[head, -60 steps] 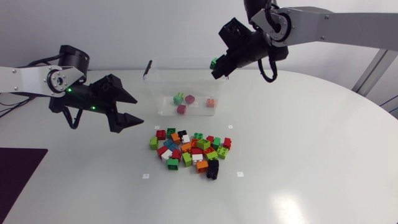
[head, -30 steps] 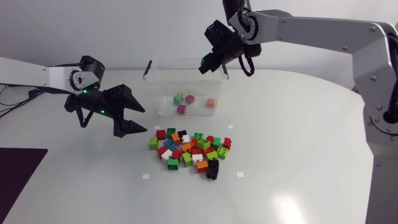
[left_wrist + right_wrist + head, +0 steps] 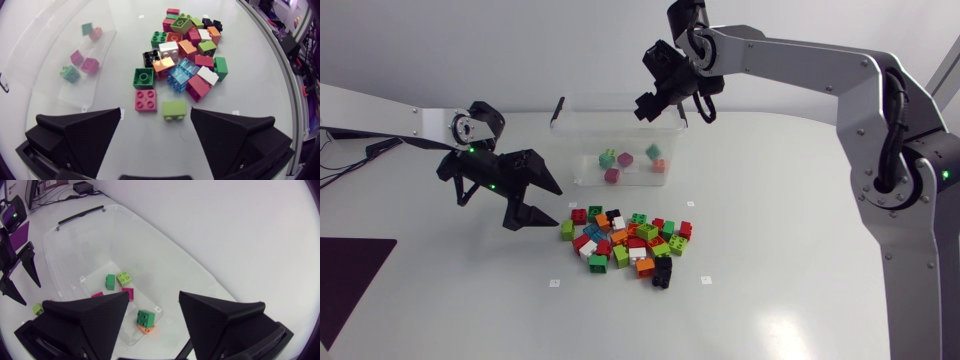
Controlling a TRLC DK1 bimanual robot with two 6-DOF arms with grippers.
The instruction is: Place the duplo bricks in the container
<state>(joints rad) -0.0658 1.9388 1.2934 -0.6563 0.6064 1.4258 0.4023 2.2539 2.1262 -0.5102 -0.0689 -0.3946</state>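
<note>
A white worktop (image 3: 800,260) seen from above, with a clear plastic container (image 3: 582,150) standing at the far middle. Inside it lie six duplo bricks: green (image 3: 607,157), lime, magenta (image 3: 623,158), dark red (image 3: 612,175), teal (image 3: 653,151) and orange (image 3: 659,165). Nearer, just in front of the container, a loose pile of duplo bricks (image 3: 625,240) in many colours lies on the worktop. The left gripper (image 3: 535,205) hangs above the worktop just left of the pile, fingers spread wide and holding nothing; a lime brick (image 3: 174,109) and a pink brick (image 3: 145,100) lie just ahead of it. The right gripper (image 3: 660,105) hangs above the container's far right corner, also released and empty.
</note>
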